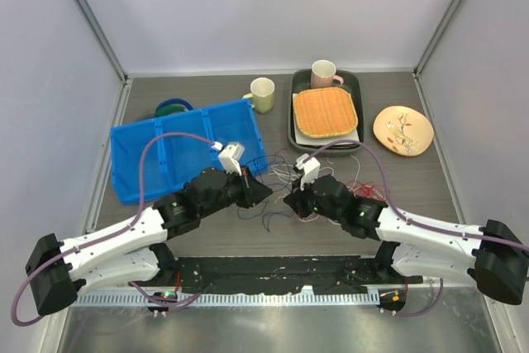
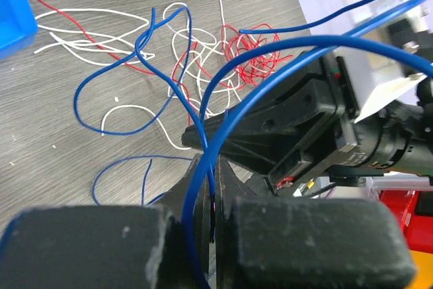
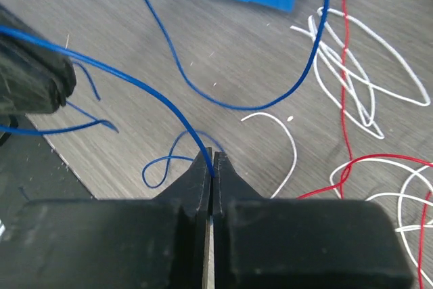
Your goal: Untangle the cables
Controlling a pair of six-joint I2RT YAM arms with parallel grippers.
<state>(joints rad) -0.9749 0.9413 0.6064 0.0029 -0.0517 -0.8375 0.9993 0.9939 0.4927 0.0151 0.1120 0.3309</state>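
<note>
Thin red, white and dark blue cables lie tangled on the grey table between my two grippers (image 1: 277, 173). My left gripper (image 1: 266, 192) is shut on a dark blue cable (image 2: 145, 38), which runs up between its fingertips (image 2: 215, 181). My right gripper (image 1: 289, 202) is also shut on a dark blue cable (image 3: 135, 79), pinched at its tips (image 3: 212, 164). The two grippers stand tip to tip, close together. White loops (image 2: 88, 15) and a red clump (image 2: 250, 52) lie beyond them. White cables (image 3: 352, 79) and a red cable (image 3: 346, 65) also show in the right wrist view.
A blue bin (image 1: 186, 150) lies at the back left, with a green-and-blue coiled band (image 1: 172, 107) behind it. A green mug (image 1: 262, 94), a dark tray (image 1: 293, 121) with an orange woven mat, a pink mug (image 1: 324, 74) and a plate (image 1: 402, 130) stand at the back.
</note>
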